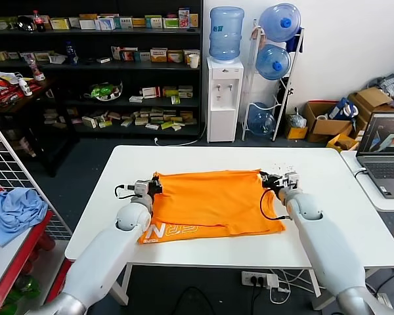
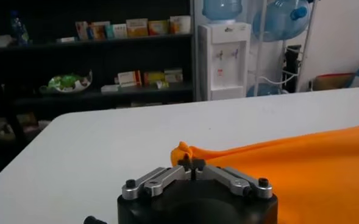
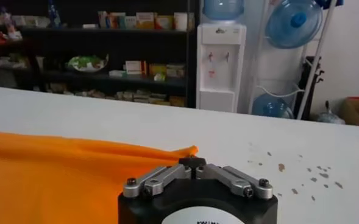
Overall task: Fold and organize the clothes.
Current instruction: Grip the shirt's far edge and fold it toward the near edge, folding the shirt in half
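Both tools pinch T-shirt (image 1: 213, 200) far corners (table-flat).

My T-shirt (image 1: 213, 202) is bright orange (white lettering along its near folded edge) on a plain white table (image 1: 328, 230).

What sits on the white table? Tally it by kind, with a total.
orange T-shirt: 1
Grippers: 2, the left gripper and the right gripper, each shut on a far corner of the shirt
Total: 3
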You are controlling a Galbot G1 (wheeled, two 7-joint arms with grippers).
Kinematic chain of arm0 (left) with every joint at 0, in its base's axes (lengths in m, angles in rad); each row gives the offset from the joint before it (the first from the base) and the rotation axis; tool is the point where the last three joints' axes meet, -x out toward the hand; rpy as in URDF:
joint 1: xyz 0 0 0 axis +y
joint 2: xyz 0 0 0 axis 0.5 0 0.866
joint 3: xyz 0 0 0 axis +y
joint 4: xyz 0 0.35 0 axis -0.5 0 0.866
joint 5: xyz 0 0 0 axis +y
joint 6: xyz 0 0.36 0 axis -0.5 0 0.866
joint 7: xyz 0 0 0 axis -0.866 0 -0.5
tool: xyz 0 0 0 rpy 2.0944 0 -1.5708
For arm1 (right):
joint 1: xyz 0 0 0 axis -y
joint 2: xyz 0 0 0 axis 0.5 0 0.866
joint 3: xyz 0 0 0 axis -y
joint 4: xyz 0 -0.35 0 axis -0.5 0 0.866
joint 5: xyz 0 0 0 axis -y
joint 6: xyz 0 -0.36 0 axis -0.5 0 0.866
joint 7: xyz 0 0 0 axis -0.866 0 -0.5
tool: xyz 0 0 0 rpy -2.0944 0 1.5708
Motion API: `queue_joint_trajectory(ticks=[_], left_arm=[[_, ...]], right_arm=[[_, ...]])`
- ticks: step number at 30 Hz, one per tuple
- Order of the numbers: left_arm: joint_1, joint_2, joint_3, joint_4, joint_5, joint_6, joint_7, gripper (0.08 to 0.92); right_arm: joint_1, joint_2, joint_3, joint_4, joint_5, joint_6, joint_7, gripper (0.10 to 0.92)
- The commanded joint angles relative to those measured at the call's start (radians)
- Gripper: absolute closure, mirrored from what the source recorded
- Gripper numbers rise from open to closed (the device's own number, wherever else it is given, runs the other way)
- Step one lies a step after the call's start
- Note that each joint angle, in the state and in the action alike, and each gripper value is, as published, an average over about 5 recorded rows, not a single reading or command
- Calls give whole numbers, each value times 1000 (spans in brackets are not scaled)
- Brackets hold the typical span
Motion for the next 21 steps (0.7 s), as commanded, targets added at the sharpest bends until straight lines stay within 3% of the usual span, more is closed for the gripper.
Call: queue_joint_trajectory(ticks=[1, 10, 21], left_arm=[[229, 171, -35, -339, -30, 7, -17, 908], [432, 226, -55, -547, -46, 10, -58, 908], [489, 195, -37, -529, 6, -41, -79, 903]], right_arm=[[-376, -145, 49, 495, 46, -70, 132, 902], [-610, -169, 131, 657, -14, -129, 184, 902], [-607, -139, 137, 614, -21, -137, 211, 893]])
